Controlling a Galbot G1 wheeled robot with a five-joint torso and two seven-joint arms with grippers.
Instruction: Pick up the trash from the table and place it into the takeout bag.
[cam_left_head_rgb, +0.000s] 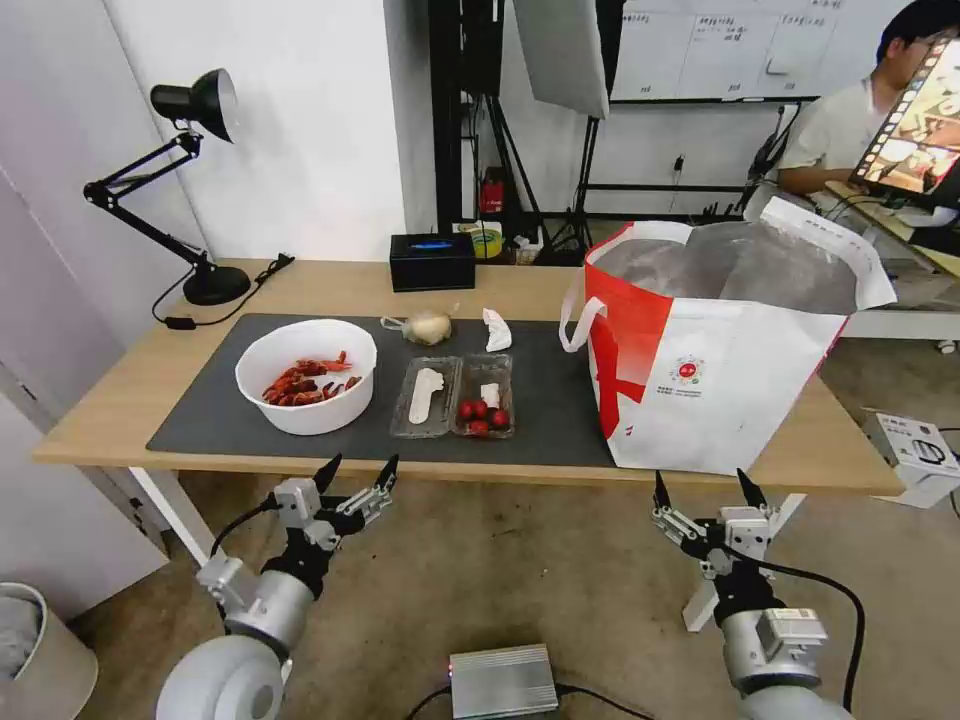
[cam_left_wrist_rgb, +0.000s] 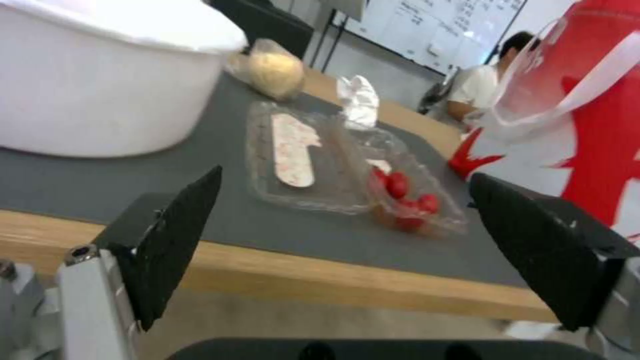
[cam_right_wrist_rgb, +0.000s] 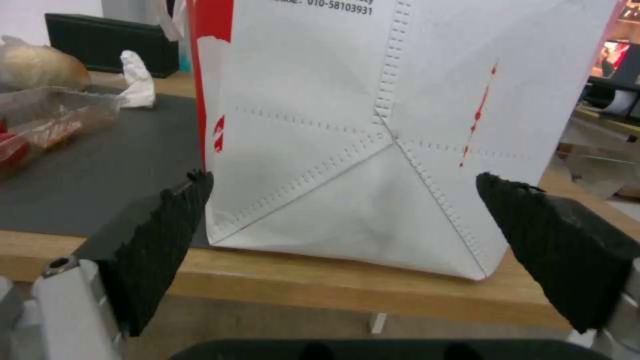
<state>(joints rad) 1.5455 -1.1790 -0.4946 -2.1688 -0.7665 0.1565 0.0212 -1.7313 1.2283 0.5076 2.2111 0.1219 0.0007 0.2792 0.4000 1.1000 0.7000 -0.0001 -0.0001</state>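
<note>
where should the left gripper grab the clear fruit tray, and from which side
Probably the near rim of the clear fruit tray, from the table's front edge. It lies open and flat, its thin lip facing the open left gripper; the white bowl crowds its left.

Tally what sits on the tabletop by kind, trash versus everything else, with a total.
Trash items: 4 (bowl of crayfish shells, clear hinged tray, crumpled tissue, knotted clear bag)
Takeout bags: 1 (takeout bag)
Lamps: 1 (black desk lamp)
Boxes: 1 (black box)
Mats: 1 (grey mat)
Total: 8
</note>
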